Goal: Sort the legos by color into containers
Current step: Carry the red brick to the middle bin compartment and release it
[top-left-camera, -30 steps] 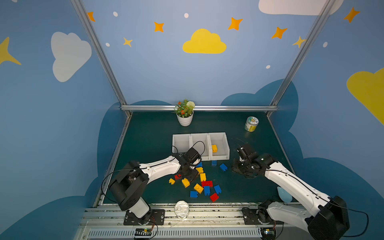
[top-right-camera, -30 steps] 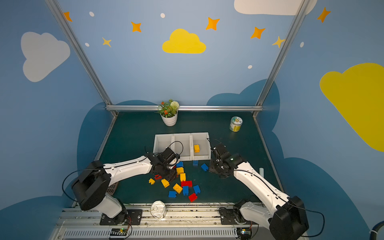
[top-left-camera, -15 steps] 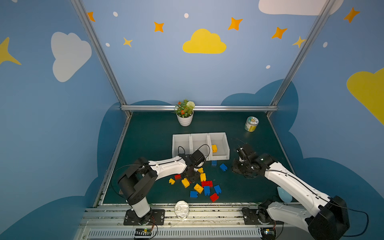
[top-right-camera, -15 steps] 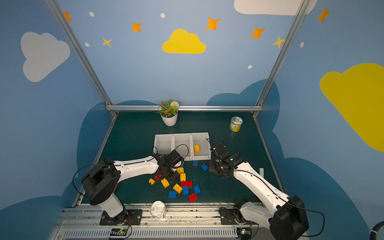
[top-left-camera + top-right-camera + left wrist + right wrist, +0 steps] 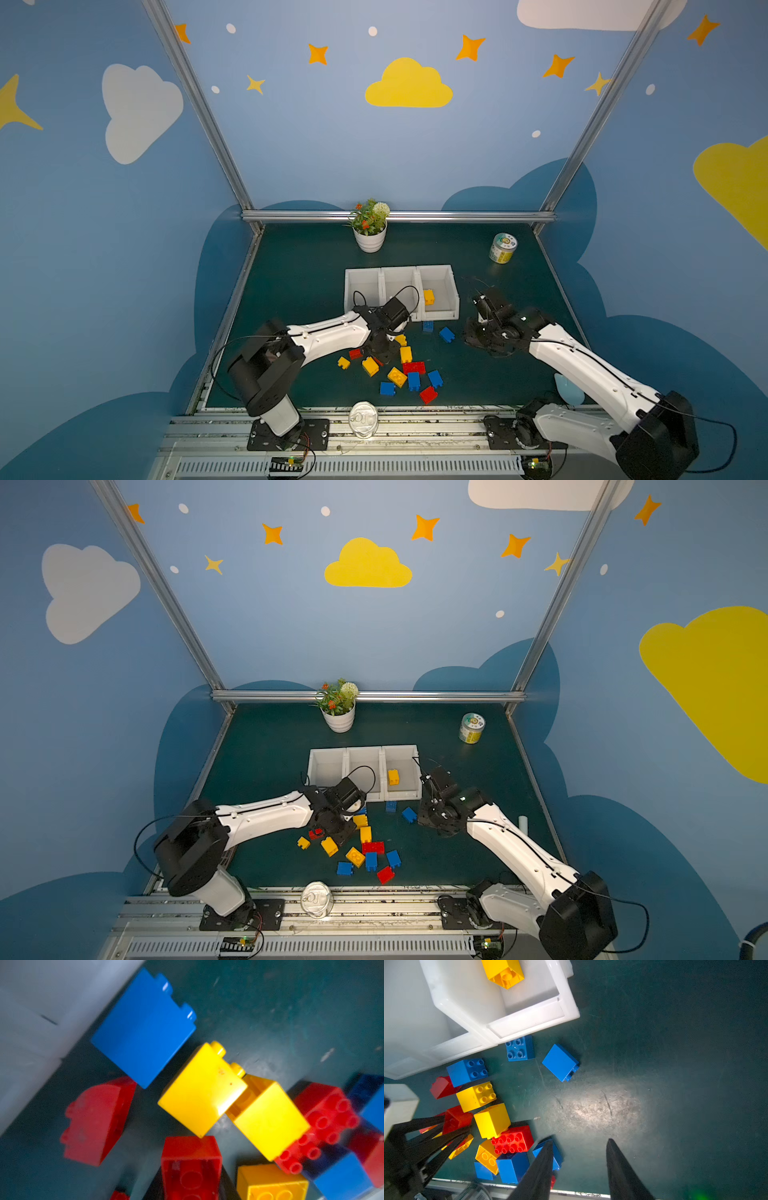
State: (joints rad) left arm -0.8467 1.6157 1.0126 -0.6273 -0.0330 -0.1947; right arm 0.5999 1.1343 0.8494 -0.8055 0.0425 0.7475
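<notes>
The left claw (image 5: 383, 356) is pinching a red lego (image 5: 457, 1118) among legos (image 5: 406, 354) lying at six o'clock from the containers (image 5: 453, 307); the right claw (image 5: 580, 1140) is hanging part-open, empty, at their four o'clock.

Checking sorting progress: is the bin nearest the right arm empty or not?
Not empty. One yellow brick lies inside that bin, seen in both top views; nothing else shows in it.
</notes>
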